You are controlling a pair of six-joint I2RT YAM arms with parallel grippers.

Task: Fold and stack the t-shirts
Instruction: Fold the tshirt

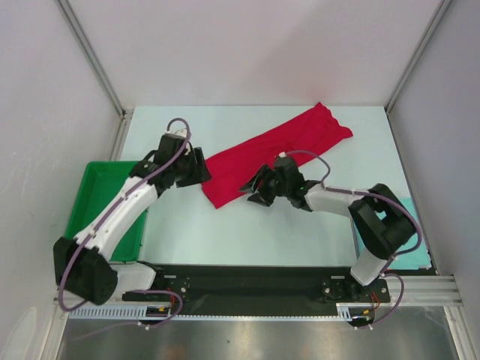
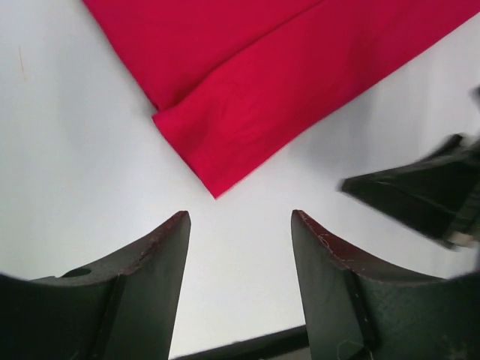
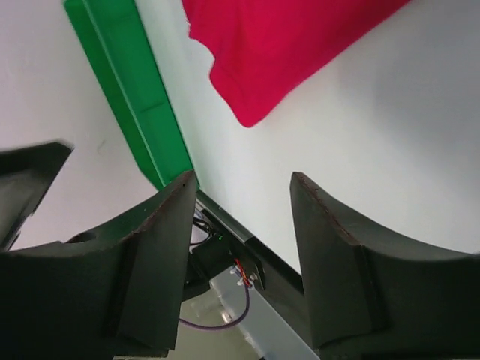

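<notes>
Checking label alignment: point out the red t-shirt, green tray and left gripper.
red t-shirt (image 1: 259, 156), top view, middle of the cloth band.
green tray (image 1: 91, 201), top view, bare floor left of the arm.
left gripper (image 2: 240, 215), left wrist view, gap between the open fingertips.

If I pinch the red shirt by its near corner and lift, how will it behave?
Probably floppy: the red t-shirt lies flat in a long folded strip, wrinkled at its far end, so it would likely drape. The layers near the corner may separate if only one is caught. Pushing would probably bunch it.
</notes>
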